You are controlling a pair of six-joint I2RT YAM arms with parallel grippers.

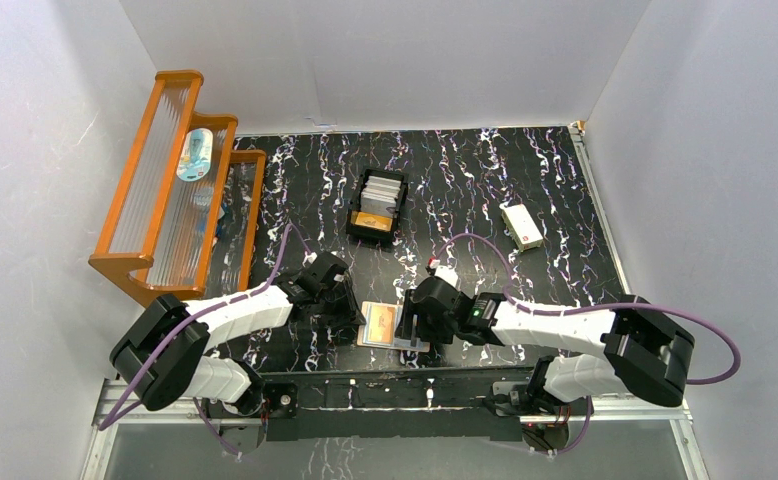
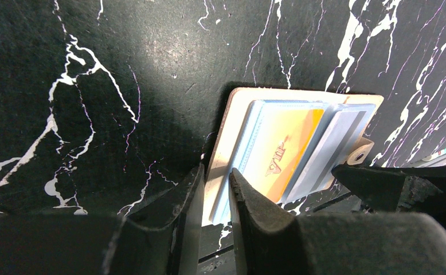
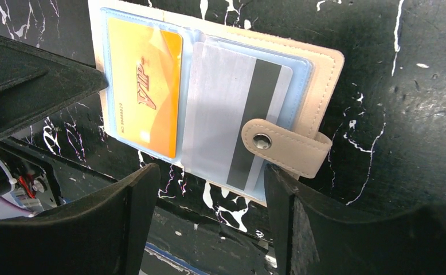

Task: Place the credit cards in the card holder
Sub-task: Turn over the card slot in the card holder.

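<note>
1. Card holder (image 3: 327, 74): tan, opened flat on the black marbled table (image 1: 565, 200), just ahead of the arm bases and between the two grippers. Long axis of the spread cover runs left to right, from one gripper toward the other.
2. Orange-gold card (image 3: 146, 86): sleeved, in the leaf toward the left arm.
3. Grey card (image 3: 226, 109): dark-striped, under clear plastic in the neighbouring sleeve. Snap tab (image 3: 286, 148) folded over the corner nearest the right arm.
4. Left gripper (image 2: 216, 175): jaws close together, astride the holder's left edge, with cover and sleeve rim between the fingers. Cannot tell whether truly clamped or merely straddling.
5. Right gripper (image 3: 209, 172): jaws wide apart, nothing held. Hangs at the holder's right side, tab and grey card just beyond the fingertips.
6. Unsleeved cards (image 1: 383, 190): stacked in a black tray (image 1: 352, 215), well apart from the holder, toward the far wall and roughly ahead of the gap between the arms. Tray's long axis points away from the bases.
7. Judgement: the next fetch turns on that straight-ahead bearing. Left gripper looks slightly nearer the tray but is engaged at the holder; right gripper is free and open, so the likelier one to reach.
</note>
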